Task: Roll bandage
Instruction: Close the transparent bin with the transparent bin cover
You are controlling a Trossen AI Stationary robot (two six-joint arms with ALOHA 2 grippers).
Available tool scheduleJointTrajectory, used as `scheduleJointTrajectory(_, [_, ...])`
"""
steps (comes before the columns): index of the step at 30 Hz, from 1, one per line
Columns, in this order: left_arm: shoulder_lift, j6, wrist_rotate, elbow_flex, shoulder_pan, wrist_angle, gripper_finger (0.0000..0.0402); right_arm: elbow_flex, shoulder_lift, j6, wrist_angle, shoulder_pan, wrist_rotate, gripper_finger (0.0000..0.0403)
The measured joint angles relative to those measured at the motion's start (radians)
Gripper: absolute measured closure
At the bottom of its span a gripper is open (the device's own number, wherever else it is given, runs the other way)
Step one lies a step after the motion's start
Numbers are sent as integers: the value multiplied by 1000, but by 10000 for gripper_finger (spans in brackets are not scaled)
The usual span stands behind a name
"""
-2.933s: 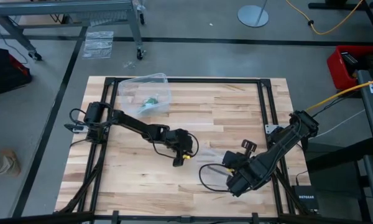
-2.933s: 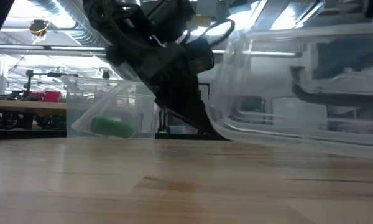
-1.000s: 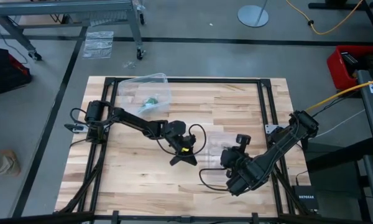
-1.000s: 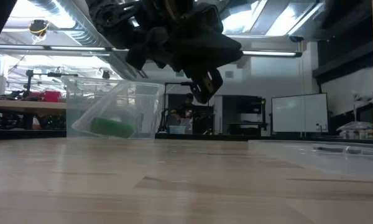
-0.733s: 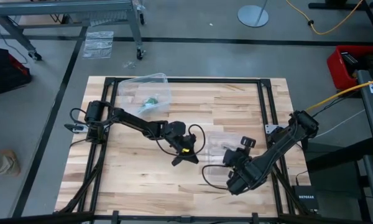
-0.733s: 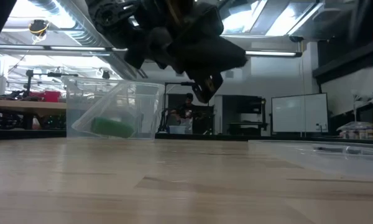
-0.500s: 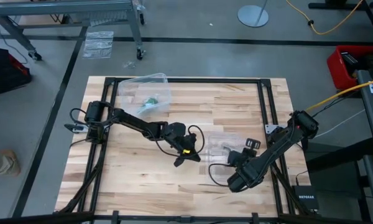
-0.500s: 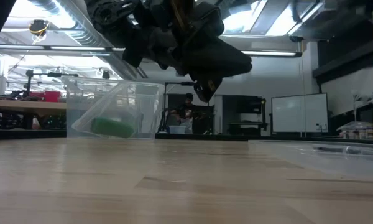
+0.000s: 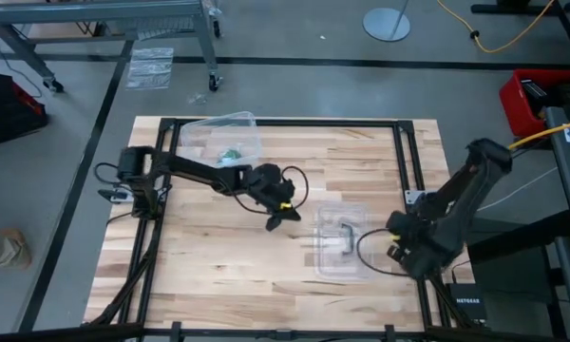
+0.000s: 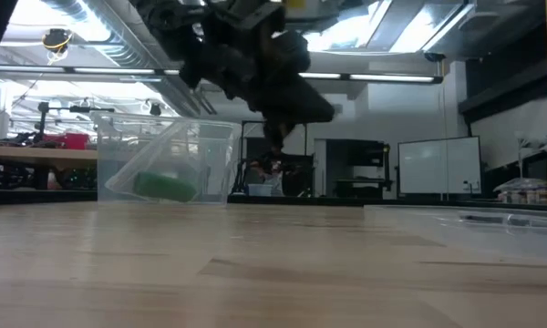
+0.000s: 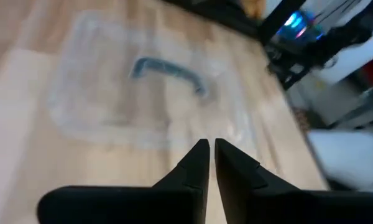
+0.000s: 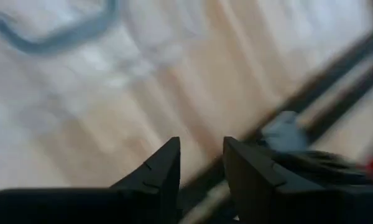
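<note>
The bandage [image 9: 230, 153] is a small green roll lying inside a clear container [image 9: 236, 129] standing upright at the table's far left; the low view shows the bandage [image 10: 164, 186] resting on the container's floor. My left gripper [image 9: 273, 225] hovers shut above the table's middle, between the container and a clear lid; its fingertips [image 11: 206, 149] point toward the lid. My right gripper [image 9: 399, 251] hangs open near the table's right edge with nothing between its fingers [image 12: 201, 155].
A clear lid [image 9: 342, 239] with a dark handle [image 9: 348, 231] lies flat on the table right of the middle, also seen in the left wrist view [image 11: 168, 65]. Black frame rails [image 9: 407, 171] run along the table's edges. Bare wood lies near the front.
My right gripper has drawn away from the lid toward the table's right edge, turning as it went; the lid stays flat on the table. My left gripper has shifted a little toward the far edge and the container.
</note>
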Motion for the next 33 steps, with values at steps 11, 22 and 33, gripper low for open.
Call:
scheduleJointTrajectory(11, [-286, 220, -102, -40, -14, -666, 397, -409, -240, 152, 729, 199, 144, 279])
scheduleJointTrajectory(22, [-714, -187, -326, -377, -139, -730, 397, -533, -201, 207, 953, 210, 101, 279])
scheduleJointTrajectory(33, [-911, -560, -695, -705, -346, -112, 396, -533, -200, 186, 1001, 209, 89, 278])
